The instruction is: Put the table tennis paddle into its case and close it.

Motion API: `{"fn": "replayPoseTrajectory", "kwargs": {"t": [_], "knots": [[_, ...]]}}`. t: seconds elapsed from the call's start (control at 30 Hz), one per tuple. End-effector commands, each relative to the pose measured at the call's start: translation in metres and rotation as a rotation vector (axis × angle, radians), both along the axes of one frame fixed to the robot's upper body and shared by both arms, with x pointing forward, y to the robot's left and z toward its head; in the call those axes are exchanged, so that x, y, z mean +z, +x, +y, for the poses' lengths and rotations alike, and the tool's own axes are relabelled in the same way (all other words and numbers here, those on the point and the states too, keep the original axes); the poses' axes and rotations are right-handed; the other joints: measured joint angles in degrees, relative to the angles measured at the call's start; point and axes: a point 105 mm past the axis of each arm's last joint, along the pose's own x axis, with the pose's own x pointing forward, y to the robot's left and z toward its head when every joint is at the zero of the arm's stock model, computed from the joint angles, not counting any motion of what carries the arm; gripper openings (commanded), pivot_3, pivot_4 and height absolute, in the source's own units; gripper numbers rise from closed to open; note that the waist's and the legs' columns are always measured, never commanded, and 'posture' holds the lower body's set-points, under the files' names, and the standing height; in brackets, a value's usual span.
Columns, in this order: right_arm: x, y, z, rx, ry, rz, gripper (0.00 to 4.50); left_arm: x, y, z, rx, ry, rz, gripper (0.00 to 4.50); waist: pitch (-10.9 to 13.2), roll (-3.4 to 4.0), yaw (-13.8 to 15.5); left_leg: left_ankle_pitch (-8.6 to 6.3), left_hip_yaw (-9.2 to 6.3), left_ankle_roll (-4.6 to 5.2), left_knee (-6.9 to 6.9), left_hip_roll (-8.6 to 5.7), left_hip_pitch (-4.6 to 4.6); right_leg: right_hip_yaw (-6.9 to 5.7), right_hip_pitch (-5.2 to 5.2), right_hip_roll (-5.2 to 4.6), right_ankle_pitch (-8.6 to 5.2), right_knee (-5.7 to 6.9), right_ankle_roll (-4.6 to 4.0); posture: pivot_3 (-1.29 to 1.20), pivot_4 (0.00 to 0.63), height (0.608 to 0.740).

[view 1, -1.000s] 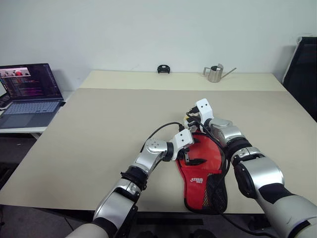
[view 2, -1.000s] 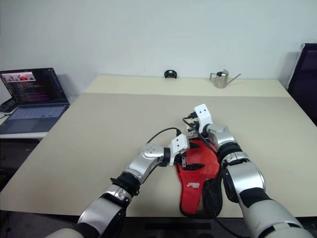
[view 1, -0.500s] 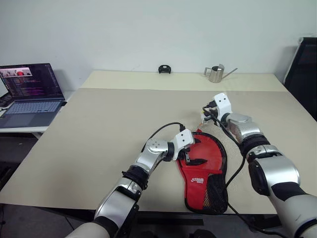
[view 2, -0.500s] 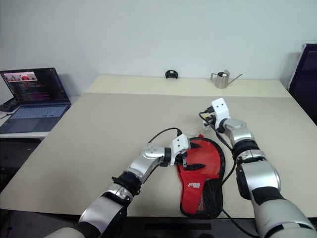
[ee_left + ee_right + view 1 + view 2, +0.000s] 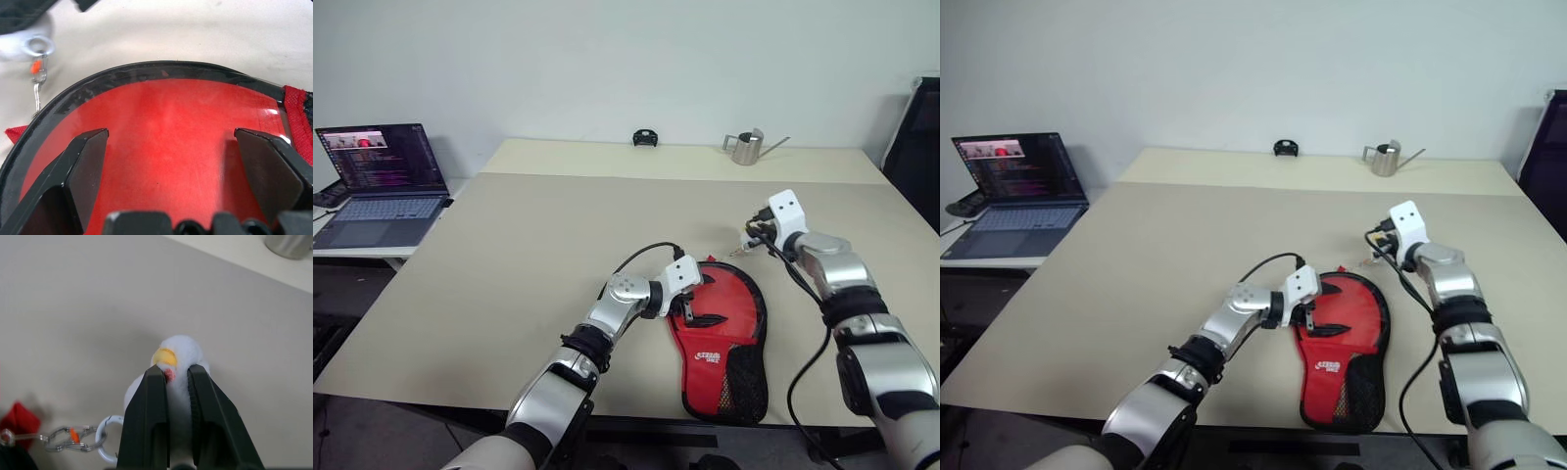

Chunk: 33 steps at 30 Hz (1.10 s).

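Eye views, case [image 5: 717,328]: lies flat near the front edge of the bench [image 5: 509,245], red side up, round end away from the robot, mesh pocket at the near end.
Eye views, left pincer [image 5: 693,308]: over the round end of the case, fingers spread wide, nothing held.
Eye views, right pincer [image 5: 747,243]: beyond and to the right of the case, apart from it, above bare bench.
Eye views, rest: laptop [image 5: 377,181] on a side table at left; watering can [image 5: 749,147] and a small black object [image 5: 645,138] at the far edge of the bench.
Left wrist view, paddle [image 5: 161,147]: red face seen inside the black edging of the case; both fingers [image 5: 83,166] rest wide apart over it.
Left wrist view, clip [image 5: 38,81]: metal link with an orange bit, strung between a white ring and the red tab at the case edge.
Right wrist view, right pincer [image 5: 177,377]: closed tight on a white fluffy toy [image 5: 183,352] with a yellow beak.
Right wrist view, ring [image 5: 106,443]: joins the toy to a metal clip [image 5: 66,438] leading toward a red tab [image 5: 17,418].
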Motion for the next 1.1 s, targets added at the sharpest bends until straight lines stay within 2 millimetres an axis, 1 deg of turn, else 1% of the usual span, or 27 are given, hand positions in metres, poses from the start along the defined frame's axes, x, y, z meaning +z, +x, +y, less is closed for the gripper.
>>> {"fn": "replayPoseTrajectory", "kwargs": {"t": [0.03, 0.2, 0.3, 0.63, 0.77, 0.93, 1.1], "knots": [[0.026, -0.014, -0.01, -0.027, 0.004, -0.067, 0.14, -0.039, -0.015, 0.002, -0.027, 0.11, 0.113, 4.5, -0.03, 0.05, 0.13, -0.01, 0.0, 0.02, 0.0, 0.0, 0.01, 0.01, 0.0, 0.0, 0.0, 0.0, 0.0, 0.0, 0.15, 0.74], [0.02, -0.04, -0.015, -0.05, -0.011, -0.037, 0.14, -0.039, -0.016, -0.001, -0.037, 0.113, 0.111, 4.5, -0.06, 0.1, 0.41, -0.04, -0.06, 0.06, 0.01, -0.02, 0.02, -0.04, 0.08, 0.01, 0.0, -0.02, 0.0, 0.0, 0.15, 0.74], [0.016, -0.065, -0.028, -0.081, -0.032, 0.001, 0.14, -0.039, -0.017, -0.003, -0.045, 0.118, 0.111, 4.5, -0.07, 0.12, 0.85, -0.04, -0.14, 0.08, 0.03, -0.07, 0.02, -0.1, 0.12, 0.0, -0.01, -0.06, 0.02, 0.0, 0.15, 0.74], [0.016, -0.11, -0.047, -0.132, -0.084, 0.065, 0.14, -0.04, -0.019, -0.007, -0.061, 0.125, 0.113, 4.5, -0.08, 0.12, 1.4, -0.09, -0.16, 0.16, 0.03, -0.11, 0.05, -0.12, 0.18, 0.02, -0.03, -0.1, 0.05, 0.0, 0.15, 0.74], [0.013, -0.127, -0.05, -0.131, -0.101, 0.101, 0.14, -0.041, -0.019, -0.008, -0.064, 0.126, 0.114, 4.5, -0.08, 0.12, 1.56, -0.11, -0.16, 0.18, 0.03, -0.13, 0.05, -0.11, 0.19, 0.01, -0.04, -0.12, 0.06, 0.0, 0.15, 0.74], [0.005, -0.154, -0.049, -0.099, -0.111, 0.181, 0.14, -0.041, -0.02, -0.01, -0.072, 0.127, 0.116, 4.5, -0.09, 0.1, 1.69, -0.12, -0.19, 0.2, 0.03, -0.15, 0.05, -0.14, 0.23, 0.02, -0.06, -0.13, 0.09, 0.0, 0.15, 0.74], [-0.003, -0.179, -0.042, -0.042, -0.091, 0.272, 0.14, -0.041, -0.021, -0.012, -0.079, 0.128, 0.114, 4.5, -0.1, 0.09, 1.69, -0.13, -0.2, 0.22, 0.03, -0.18, 0.07, -0.13, 0.26, 0.01, -0.07, -0.13, 0.1, 0.0, 0.15, 0.74]]}}
